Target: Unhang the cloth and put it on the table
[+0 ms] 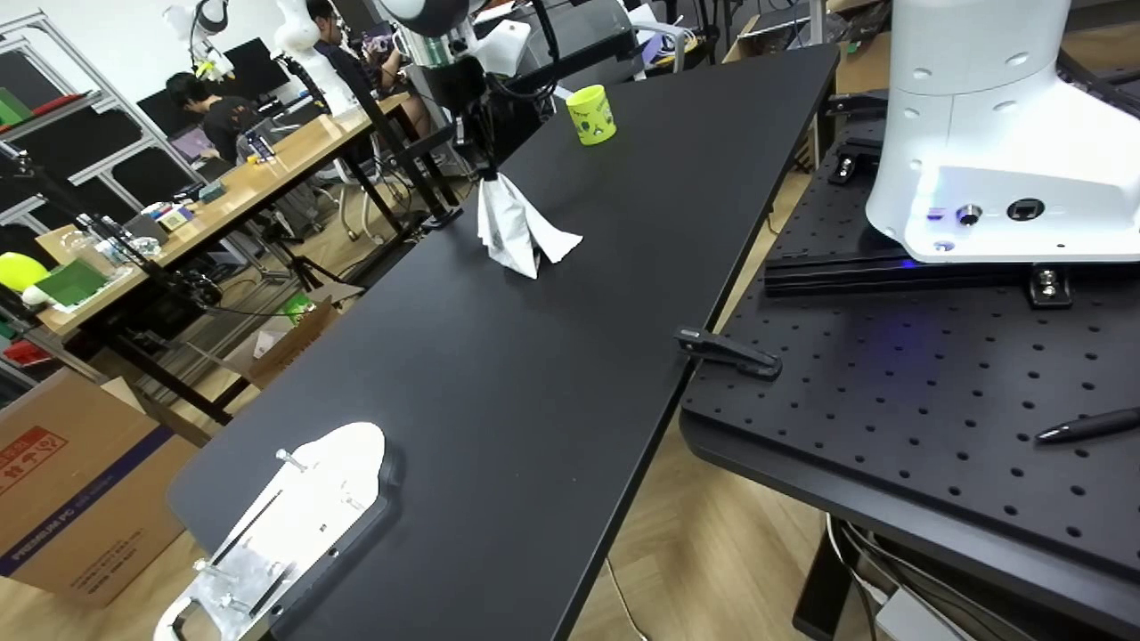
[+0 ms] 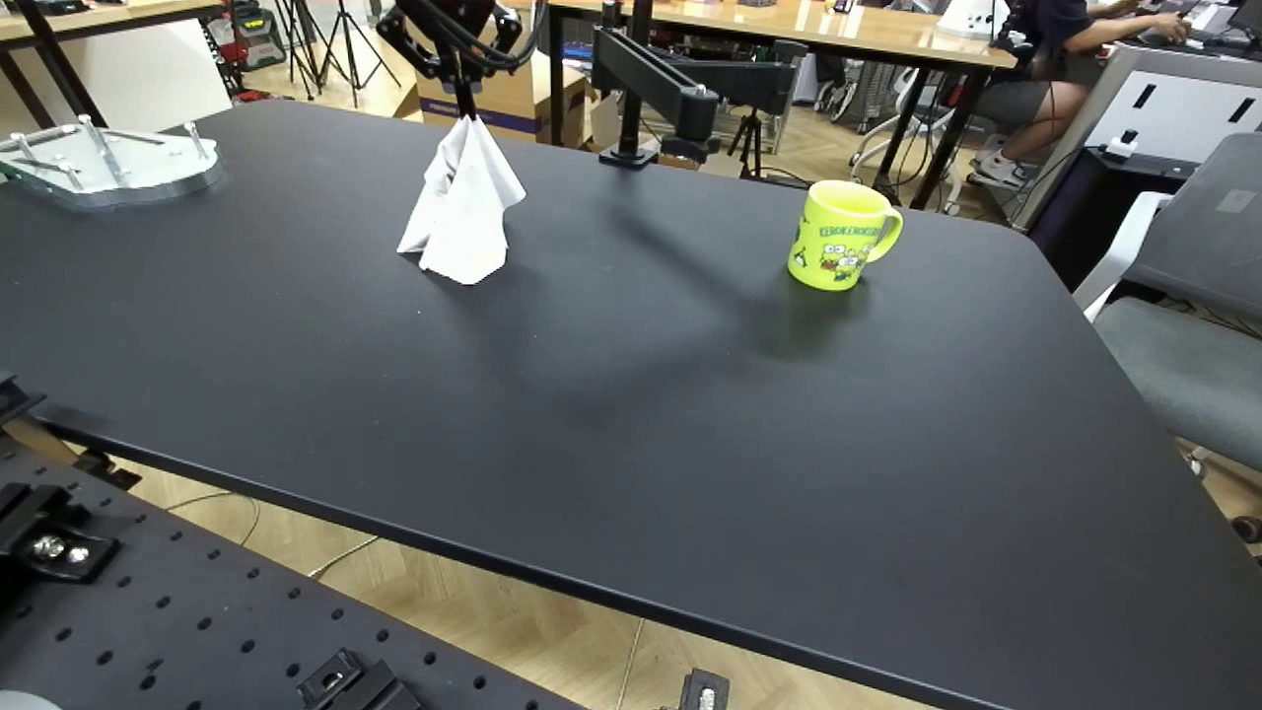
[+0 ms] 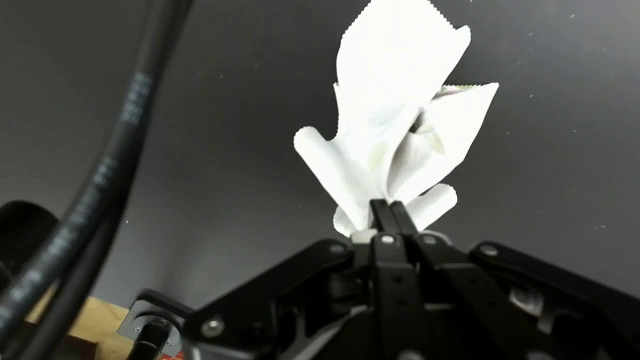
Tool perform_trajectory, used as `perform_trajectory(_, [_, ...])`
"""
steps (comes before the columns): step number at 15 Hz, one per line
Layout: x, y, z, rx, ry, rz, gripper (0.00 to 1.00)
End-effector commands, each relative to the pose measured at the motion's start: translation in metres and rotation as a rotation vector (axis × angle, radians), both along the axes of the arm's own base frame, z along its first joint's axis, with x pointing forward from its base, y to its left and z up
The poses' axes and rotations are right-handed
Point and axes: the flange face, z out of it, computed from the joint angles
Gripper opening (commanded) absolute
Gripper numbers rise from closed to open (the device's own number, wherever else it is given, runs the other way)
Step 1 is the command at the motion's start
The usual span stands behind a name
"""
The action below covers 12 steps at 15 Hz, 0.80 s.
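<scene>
The pincer [image 3: 389, 203] clamps the gathered white cloth [image 2: 463, 212] over the black surface [image 2: 641, 473]. Unhanging looks done; laying down and release remain. Whether it touches is unclear.

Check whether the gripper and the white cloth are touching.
Touching. The wrist view shows the gripper pinching the gathered white cloth between its closed jaws; in both exterior views, it spreads downward from there.
</scene>
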Motion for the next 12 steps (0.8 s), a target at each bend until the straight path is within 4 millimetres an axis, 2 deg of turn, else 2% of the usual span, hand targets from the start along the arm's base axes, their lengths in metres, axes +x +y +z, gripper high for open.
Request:
perform_trajectory(1, [-0.002, 0.006, -0.021, -0.037, -0.026, -0.068, 0.26])
perform_trajectory(2, [-0.003, 0.008, -0.026, -0.045, -0.019, -0.076, 0.27])
perform_trajectory(5, [-0.006, 0.012, -0.031, -0.067, 0.000, -0.104, 0.46])
perform_trajectory(12, [-0.021, 0.037, -0.001, -0.087, 0.063, -0.258, 0.94])
